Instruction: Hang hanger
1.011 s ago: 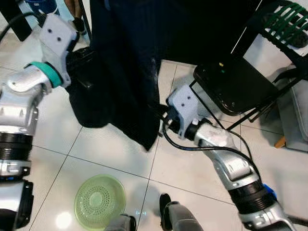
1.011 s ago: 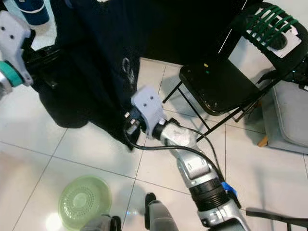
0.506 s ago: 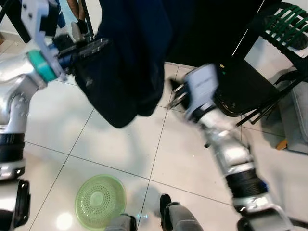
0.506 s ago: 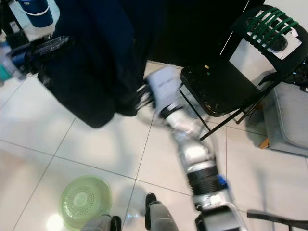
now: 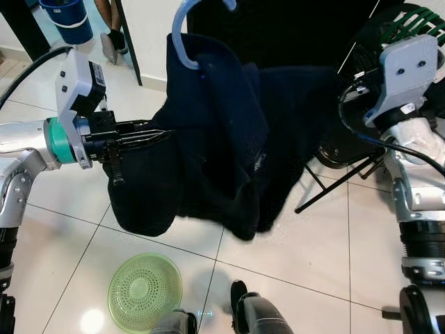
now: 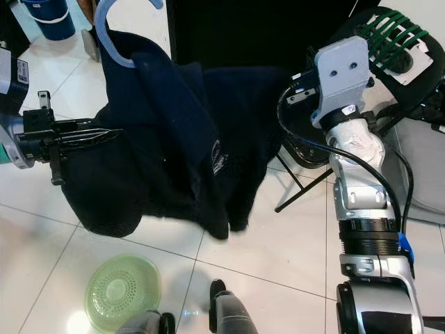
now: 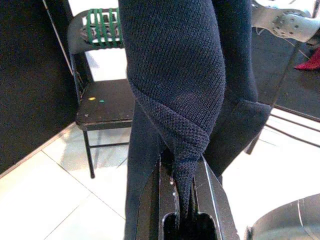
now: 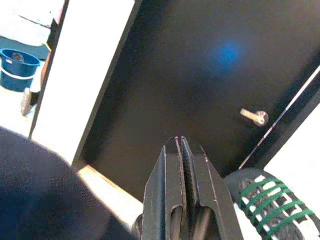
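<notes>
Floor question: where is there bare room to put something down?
Bare white floor tiles lie between the green strainer and the folding chair. More lie below the left gripper. The middle is crowded by the hanging navy sweater.

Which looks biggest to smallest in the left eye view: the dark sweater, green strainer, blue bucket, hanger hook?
1. Dark sweater, by far the largest.
2. Green strainer on the floor.
3. Blue bucket and light blue hanger hook: unsure. Both are cut off by the frame's top edge, and the bucket sits farther away.
</notes>
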Motion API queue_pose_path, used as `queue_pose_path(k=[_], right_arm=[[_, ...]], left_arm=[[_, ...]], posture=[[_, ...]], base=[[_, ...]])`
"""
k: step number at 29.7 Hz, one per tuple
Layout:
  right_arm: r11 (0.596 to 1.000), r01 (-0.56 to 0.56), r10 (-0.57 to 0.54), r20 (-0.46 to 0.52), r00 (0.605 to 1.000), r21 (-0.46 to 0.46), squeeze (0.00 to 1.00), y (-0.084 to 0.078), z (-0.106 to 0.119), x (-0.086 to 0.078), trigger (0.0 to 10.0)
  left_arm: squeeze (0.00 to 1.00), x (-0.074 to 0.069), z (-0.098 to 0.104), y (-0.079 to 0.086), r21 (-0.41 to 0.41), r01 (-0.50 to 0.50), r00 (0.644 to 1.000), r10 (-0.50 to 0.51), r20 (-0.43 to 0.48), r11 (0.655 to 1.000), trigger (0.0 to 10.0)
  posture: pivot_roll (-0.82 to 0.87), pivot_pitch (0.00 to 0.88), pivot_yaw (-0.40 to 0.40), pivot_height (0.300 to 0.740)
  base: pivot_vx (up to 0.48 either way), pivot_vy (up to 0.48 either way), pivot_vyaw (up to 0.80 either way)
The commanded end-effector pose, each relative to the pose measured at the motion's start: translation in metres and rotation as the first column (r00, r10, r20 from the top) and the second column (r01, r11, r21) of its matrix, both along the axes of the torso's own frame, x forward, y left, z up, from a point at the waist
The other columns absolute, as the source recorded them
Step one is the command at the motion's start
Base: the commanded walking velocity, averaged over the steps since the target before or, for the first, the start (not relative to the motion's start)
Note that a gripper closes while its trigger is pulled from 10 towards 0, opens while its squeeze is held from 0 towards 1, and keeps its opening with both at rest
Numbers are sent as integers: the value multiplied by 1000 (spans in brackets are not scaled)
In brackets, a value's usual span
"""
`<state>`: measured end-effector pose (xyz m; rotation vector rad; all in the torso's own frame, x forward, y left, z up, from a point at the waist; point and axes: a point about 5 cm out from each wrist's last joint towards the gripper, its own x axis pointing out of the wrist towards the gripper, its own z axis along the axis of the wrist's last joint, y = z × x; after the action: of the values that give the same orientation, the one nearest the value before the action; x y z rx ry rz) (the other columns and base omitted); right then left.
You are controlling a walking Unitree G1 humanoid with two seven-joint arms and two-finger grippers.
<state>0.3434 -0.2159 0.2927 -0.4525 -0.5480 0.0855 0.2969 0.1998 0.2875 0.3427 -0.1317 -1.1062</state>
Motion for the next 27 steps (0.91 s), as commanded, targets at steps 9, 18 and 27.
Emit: queue_pose_path(k=[9, 18, 27], right_arm=[[961, -266, 270, 46, 962, -69, 0, 5, 29, -27, 10000], [942, -332, 331, 15, 943, 48, 0, 16, 17, -21, 10000], [909, 172, -58, -292, 955, 380, 0, -1, -116, -26, 10000]], left_arm=[[0, -2, 6, 2, 35, 21, 1000, -21, 10, 999, 10000], [0, 4, 4, -10, 25, -2, 998, 1, 58, 1000, 10000], [0, 11, -56, -36, -179, -392, 920, 388, -59, 902, 10000]], posture=[[-24, 116, 52, 740], [-27, 105, 50, 740], [-48, 103, 79, 740]], base=[[0, 0, 0], [0, 0, 0], [0, 0, 0]])
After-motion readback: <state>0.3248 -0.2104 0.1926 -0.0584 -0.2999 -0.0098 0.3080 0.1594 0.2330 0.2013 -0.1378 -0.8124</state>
